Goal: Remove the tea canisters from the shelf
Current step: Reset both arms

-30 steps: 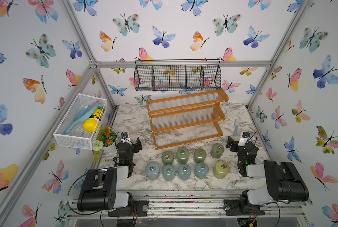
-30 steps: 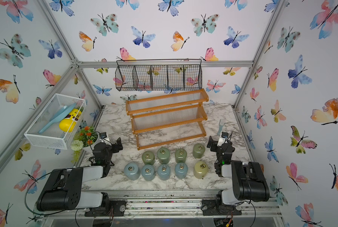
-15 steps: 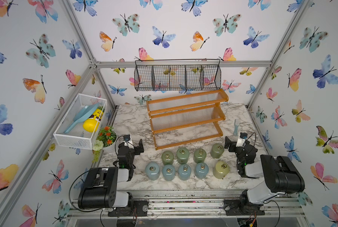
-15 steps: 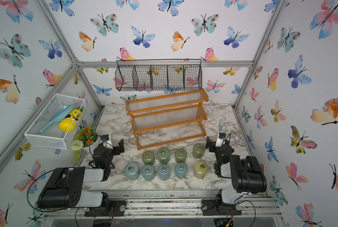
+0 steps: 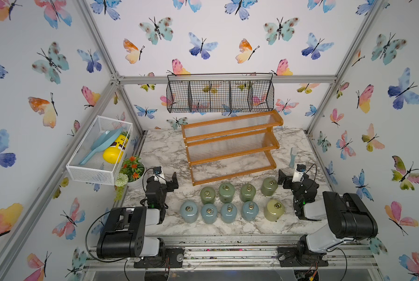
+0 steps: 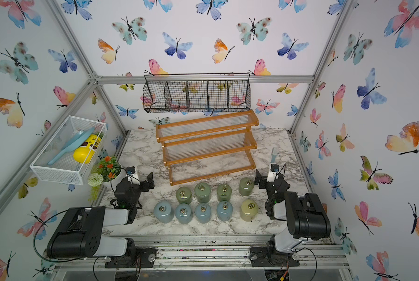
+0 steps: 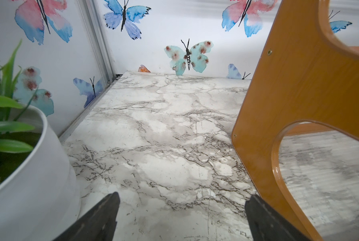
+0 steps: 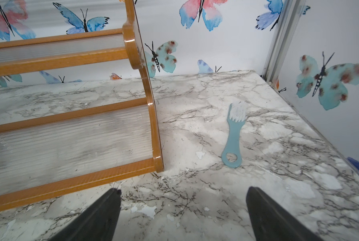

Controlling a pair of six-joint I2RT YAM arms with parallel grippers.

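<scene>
1. Nine canisters (image 5: 228, 212) are sitting on the table (image 5: 162, 146) in two rows, between the two pairs of jaws and inside neither. None are shifting from a second ago.
2. All are standing upright, long axis pointing straight up, ring pulls on top.
3. Left gripper (image 5: 166, 174) is sitting low over the table, jaws spread wide and pinching nothing. It is only drifting a touch inward, with the canisters lying off its right jaw.
4. Right gripper (image 5: 291, 171) is likewise gaping and empty, easing slightly inward. The end green canister is standing just beside its left jaw.
5. Shelf (image 5: 235, 174) is standing ahead of both pairs of jaws with all three tiers bare. Its long axis is running side to side, steps facing the robot, right end skewing a bit farther back.
6. Brush (image 8: 233, 133) is lying ahead of the right jaws, apart from them.
7. Judgement: removal is looking finished. The arms are just settling, and nothing is left on the shelf.
</scene>
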